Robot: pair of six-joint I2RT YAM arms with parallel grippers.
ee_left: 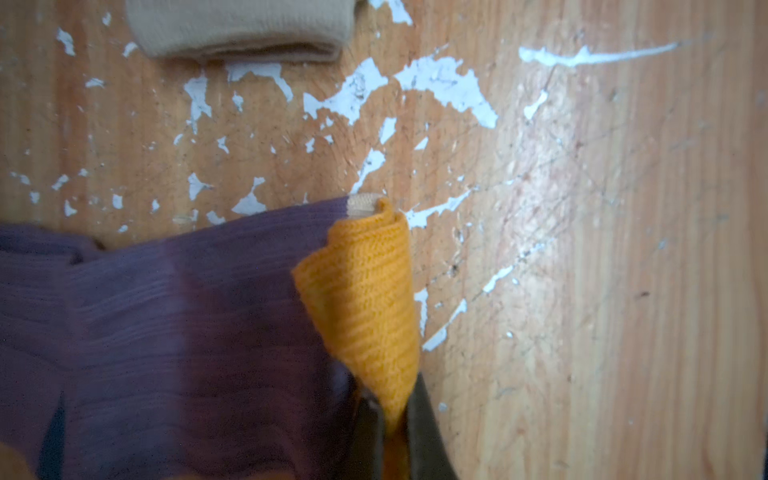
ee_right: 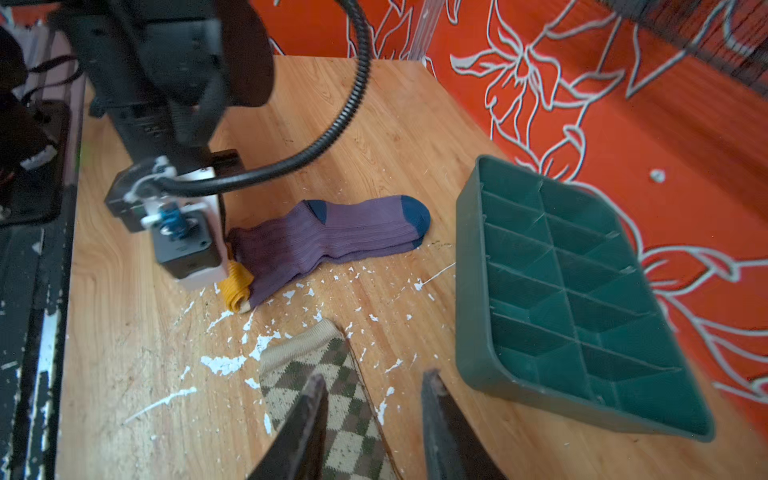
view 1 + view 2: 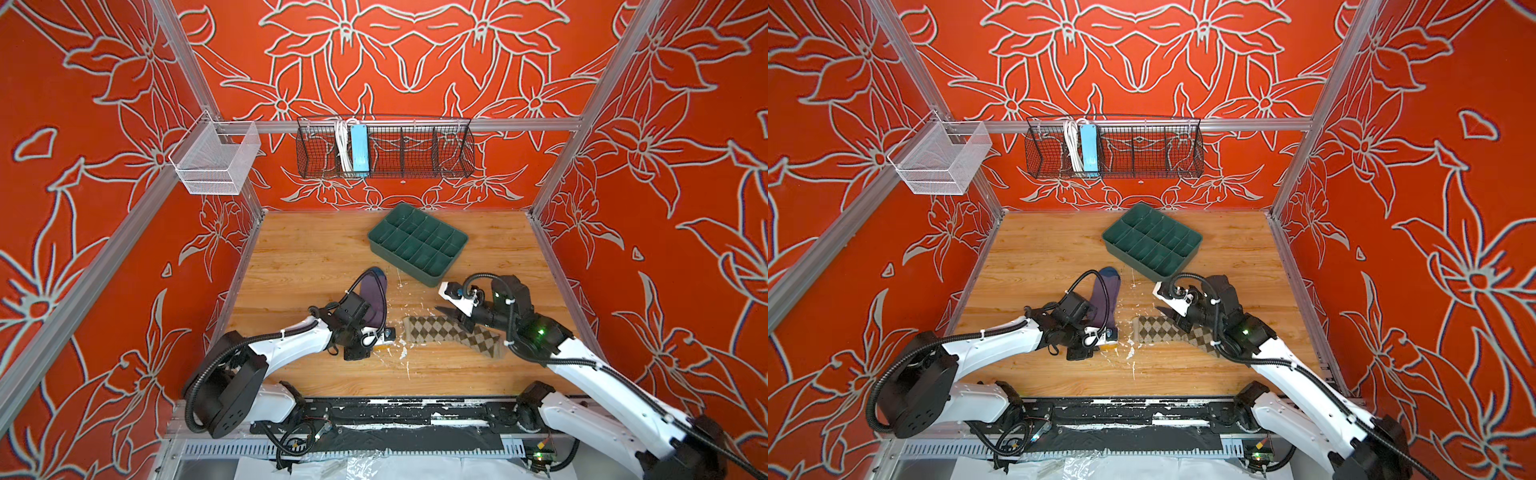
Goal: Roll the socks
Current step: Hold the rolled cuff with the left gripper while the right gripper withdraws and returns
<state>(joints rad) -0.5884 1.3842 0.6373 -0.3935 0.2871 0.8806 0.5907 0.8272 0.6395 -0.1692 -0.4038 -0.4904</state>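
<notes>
Two grippers, two socks. My left gripper (image 1: 388, 419) is clamped on the purple sock's (image 2: 345, 237) mustard cuff (image 1: 365, 299), curling it over, I judge, to start the roll. My right gripper (image 2: 372, 399) hangs partly open over the argyle sock (image 3: 453, 334), which lies flat right of centre, holding nothing. Green divider tray (image 3: 417, 243) sits farther back.

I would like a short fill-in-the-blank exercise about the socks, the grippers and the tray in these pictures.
1. The left gripper pinches the purple sock by its ____ cuff.
2. The right gripper hangs open above the ____ sock.
3. The purple sock's toe is coloured ____.
4. The green tray holds ____ socks.

Missing words: yellow; argyle; blue; no
</notes>
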